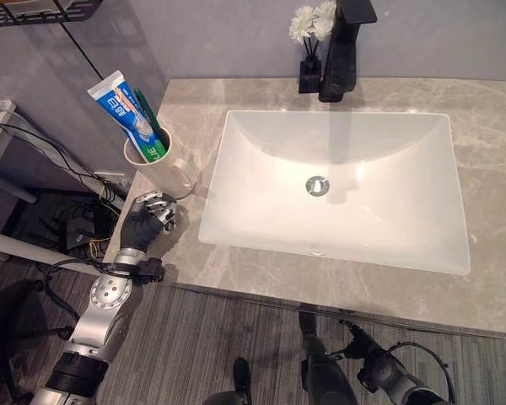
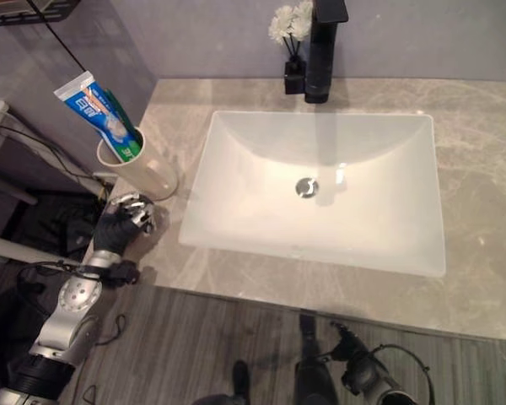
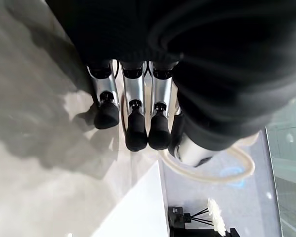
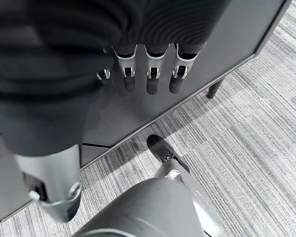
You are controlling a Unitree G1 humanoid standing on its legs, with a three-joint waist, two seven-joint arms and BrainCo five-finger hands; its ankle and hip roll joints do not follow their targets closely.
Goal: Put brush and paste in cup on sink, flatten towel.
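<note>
A cream cup [image 1: 154, 162] with a handle stands on the stone counter [image 1: 489, 160], left of the sink [image 1: 337, 135]. A blue-and-white toothpaste tube [image 1: 121, 103] and a green toothbrush [image 1: 153, 123] stand in it, leaning left. My left hand [image 1: 147, 219] rests on the counter's left front corner, just in front of the cup, with nothing in it. Its fingers [image 3: 136, 129] are relaxed, tips toward the counter, close beside the cup. My right hand [image 1: 378, 368] hangs below the counter's front edge, its fingers [image 4: 153, 79] straight and holding nothing.
The white rectangular basin has a metal drain [image 1: 317, 186] at its middle. A black faucet [image 1: 346, 51] and a small black vase of white flowers [image 1: 311, 42] stand behind it. Cables and a shelf lie past the counter's left edge.
</note>
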